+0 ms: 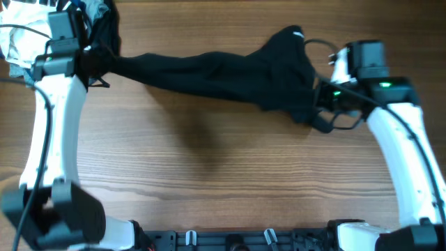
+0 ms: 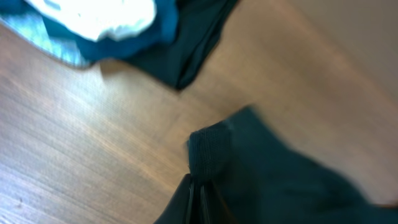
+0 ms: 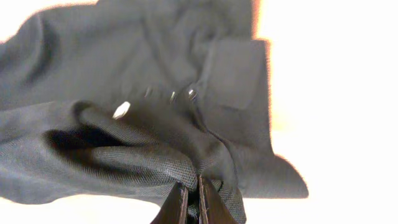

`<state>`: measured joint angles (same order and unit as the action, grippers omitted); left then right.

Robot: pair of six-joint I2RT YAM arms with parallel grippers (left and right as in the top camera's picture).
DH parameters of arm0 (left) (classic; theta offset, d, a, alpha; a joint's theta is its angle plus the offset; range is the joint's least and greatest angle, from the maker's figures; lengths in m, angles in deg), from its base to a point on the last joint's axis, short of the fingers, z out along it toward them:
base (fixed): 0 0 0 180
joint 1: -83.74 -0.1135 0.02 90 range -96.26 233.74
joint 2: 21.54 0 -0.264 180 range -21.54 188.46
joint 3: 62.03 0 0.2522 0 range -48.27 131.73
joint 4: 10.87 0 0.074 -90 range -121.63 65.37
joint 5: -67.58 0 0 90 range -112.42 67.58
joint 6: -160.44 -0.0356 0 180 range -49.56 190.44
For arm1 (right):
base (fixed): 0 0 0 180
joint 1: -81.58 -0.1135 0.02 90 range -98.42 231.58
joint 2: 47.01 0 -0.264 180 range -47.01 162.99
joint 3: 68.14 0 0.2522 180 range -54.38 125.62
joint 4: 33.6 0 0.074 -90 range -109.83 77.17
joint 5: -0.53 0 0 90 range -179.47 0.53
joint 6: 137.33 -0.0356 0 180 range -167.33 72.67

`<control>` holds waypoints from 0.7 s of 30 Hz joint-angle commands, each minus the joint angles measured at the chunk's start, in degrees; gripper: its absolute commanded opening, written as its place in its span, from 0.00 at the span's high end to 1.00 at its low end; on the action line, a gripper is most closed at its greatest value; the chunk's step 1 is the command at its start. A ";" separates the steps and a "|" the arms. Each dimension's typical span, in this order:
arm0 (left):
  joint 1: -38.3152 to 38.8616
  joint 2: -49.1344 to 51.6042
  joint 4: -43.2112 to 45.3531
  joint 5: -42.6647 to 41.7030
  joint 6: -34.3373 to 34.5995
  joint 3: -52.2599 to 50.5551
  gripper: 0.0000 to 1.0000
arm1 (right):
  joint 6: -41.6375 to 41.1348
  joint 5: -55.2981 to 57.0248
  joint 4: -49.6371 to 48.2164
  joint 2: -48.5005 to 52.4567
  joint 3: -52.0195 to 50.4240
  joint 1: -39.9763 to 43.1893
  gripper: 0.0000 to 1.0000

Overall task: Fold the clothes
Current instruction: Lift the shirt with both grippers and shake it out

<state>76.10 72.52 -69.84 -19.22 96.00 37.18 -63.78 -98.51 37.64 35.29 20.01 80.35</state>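
**Ana:** What is seen from above?

**Ben:** A big black soft shirt-like garment (image 1: 223, 73) is stretched out like a long rope over the brown wooden tabletop (image 1: 209, 174). One end is pinched by the left gripper (image 1: 89, 61). The other end is pinched by the right gripper (image 1: 317, 99). A heap of white and blue cloth (image 1: 17, 38) is seen in the far left corner.

**Ana:** And from the left wrist?

**Ben:** That picture is blurred. A thick edge of the black cloth is clamped tight at the bottom.

**Ana:** And from the right wrist?

**Ben:** A bunched fold is squeezed tight. A row of small shiny buttons (image 3: 173, 96) and a little white tag (image 3: 122, 110) can be seen.

**Ana:** How can this step be done well?

**Ben:** The garment should probably be laid flat first. It should be pulled apart gently and lowered onto bare wood, away from the heap, so no twists are left.

**Ana:** Can any words be read?

**Ben:** No. A small white mark (image 1: 298, 33) is seen from above, but it is too tiny. The tag is too blurred.
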 commanded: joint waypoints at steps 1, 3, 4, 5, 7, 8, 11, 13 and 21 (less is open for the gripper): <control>-0.50 -6.88 1.22 1.29 -1.38 0.09 0.96 | 4.50 -1.90 1.42 -3.61 6.69 6.36 0.96; -0.50 -9.38 1.97 -0.26 -1.38 0.09 0.96 | 4.96 -3.63 2.32 -4.72 10.05 9.60 0.96; -0.48 -11.26 2.60 -1.97 -1.38 0.09 0.96 | 5.97 -5.31 3.02 -5.35 12.85 11.82 0.96; -0.46 -12.72 3.13 -3.41 -1.38 0.09 0.96 | 6.03 -6.56 3.52 -5.84 15.19 13.40 0.96; -0.46 -15.61 4.20 -6.73 -1.38 0.09 0.96 | 6.45 -8.61 4.39 -6.64 19.54 16.02 0.96; -0.46 -17.64 5.03 -9.03 -1.33 0.09 0.96 | 6.97 -9.81 5.05 -7.19 22.60 17.62 0.96; -0.07 -22.73 6.99 -12.57 -1.33 0.09 0.96 | 7.52 -11.45 6.91 -8.44 29.27 20.31 0.96; 0.94 -26.21 7.85 -13.07 -1.33 0.09 0.96 | 7.72 -11.41 8.41 -9.22 33.14 21.35 0.96; 9.42 -39.82 14.08 -13.05 -1.36 0.09 0.96 | 7.93 -11.39 13.81 -12.85 46.77 25.68 0.96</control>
<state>82.29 38.09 -58.41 -32.16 96.00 37.09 -56.80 -110.07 50.34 24.51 61.00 103.84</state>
